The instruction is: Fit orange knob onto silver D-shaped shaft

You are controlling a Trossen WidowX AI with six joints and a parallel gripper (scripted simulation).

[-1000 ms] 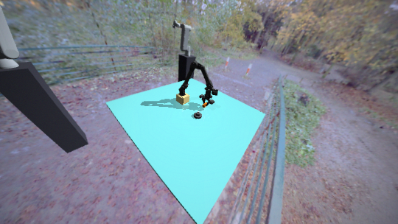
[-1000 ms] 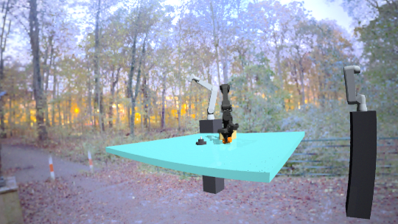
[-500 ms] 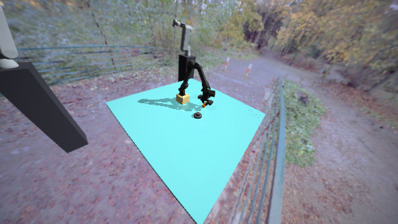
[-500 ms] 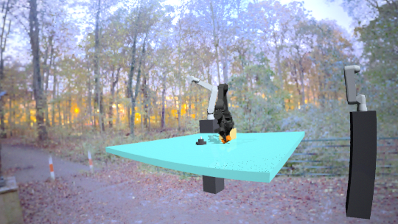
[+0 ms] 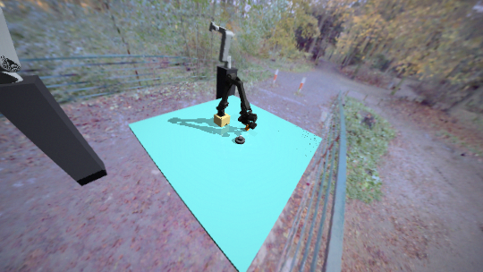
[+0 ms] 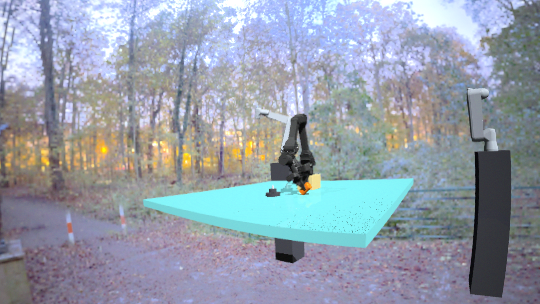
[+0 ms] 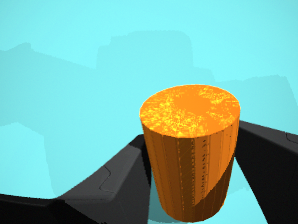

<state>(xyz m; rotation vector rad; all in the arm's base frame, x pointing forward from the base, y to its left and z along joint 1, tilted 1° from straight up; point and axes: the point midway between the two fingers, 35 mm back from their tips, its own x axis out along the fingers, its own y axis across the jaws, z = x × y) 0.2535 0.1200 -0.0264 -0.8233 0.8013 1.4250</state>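
Note:
The orange knob point(image 5: 248, 128) point(image 6: 305, 188) point(image 7: 192, 170) is between the fingers of my gripper point(image 5: 249, 127) point(image 6: 303, 187) point(image 7: 188, 135), which is shut on it. In the wrist view its round, plain end faces the camera; its hole is hidden. In the exterior view the knob looks tilted and low over the table. The dark round pedestal point(image 5: 240, 140) point(image 6: 272, 194) stands apart from the knob, with its small, pale shaft point(image 6: 272, 187) upright. The shaft's flat side is too small to make out. The pedestal is not in the wrist view.
The arm's base is by a tan block point(image 5: 222, 120) point(image 6: 315, 181) on the cyan table point(image 5: 224, 179) point(image 6: 225, 212). Grey-white arms on dark columns point(image 5: 49, 130) point(image 6: 492, 220) stand beyond the table's edges. Arm shadows cross the table.

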